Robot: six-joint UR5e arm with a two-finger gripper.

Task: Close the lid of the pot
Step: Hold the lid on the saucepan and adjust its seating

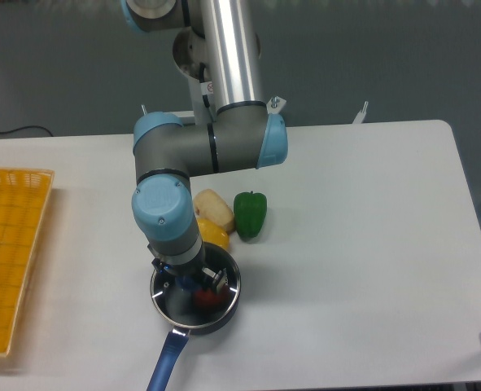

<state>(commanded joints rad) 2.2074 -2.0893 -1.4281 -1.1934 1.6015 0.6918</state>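
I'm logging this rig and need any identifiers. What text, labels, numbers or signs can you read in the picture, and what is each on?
No text can be read.
Small round red-and-white sticker on the arm near its upper joint: too small to make out.
White tag at the elbow joint: blurred, no legible marks.
Pot, lid, basket and vegetables: no visible markings.
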